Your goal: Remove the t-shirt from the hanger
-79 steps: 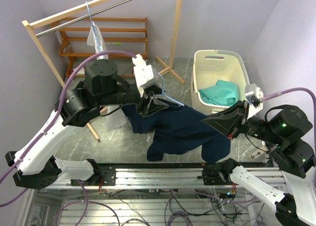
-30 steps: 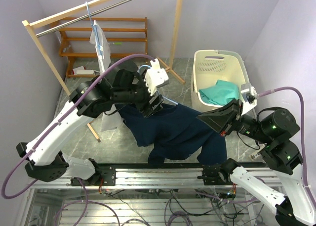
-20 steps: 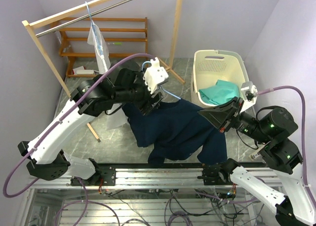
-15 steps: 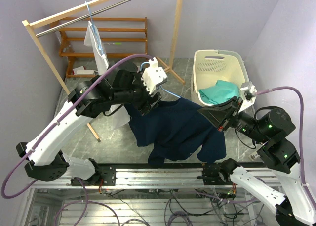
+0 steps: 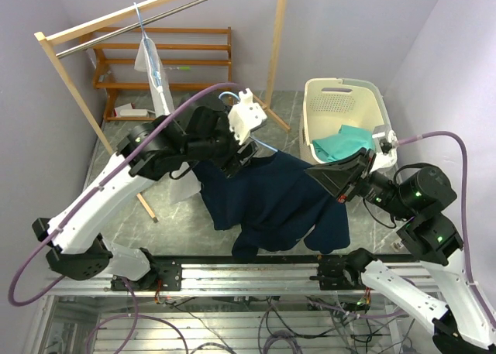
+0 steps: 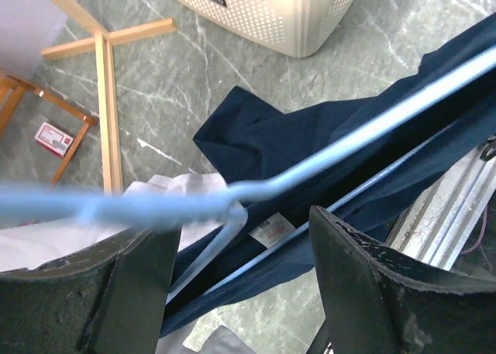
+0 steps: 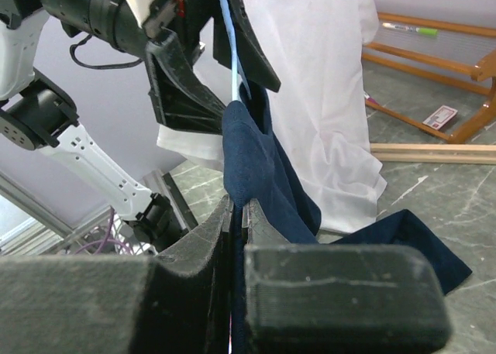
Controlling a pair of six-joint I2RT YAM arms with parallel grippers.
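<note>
The navy t-shirt (image 5: 271,199) hangs in the air between my two arms, partly draped over the light blue hanger (image 5: 267,146). My left gripper (image 5: 242,159) is at the hanger's neck. In the left wrist view its fingers stand apart (image 6: 244,292), and the blurred hanger (image 6: 349,129) crosses above them over the navy cloth (image 6: 294,137). My right gripper (image 5: 318,176) is shut on the shirt's right edge. Its wrist view shows the fabric (image 7: 256,160) pinched in the closed jaws (image 7: 239,214), below the hanger wire (image 7: 229,52).
A white laundry basket (image 5: 345,106) holding a teal garment (image 5: 349,145) stands at the back right. A wooden rail (image 5: 155,13) at the back left carries a white shirt (image 5: 151,60) on a hanger. White cloth (image 5: 182,187) hangs under the left arm.
My right gripper has drawn slightly left with the shirt edge. The left gripper has shifted a little downward.
</note>
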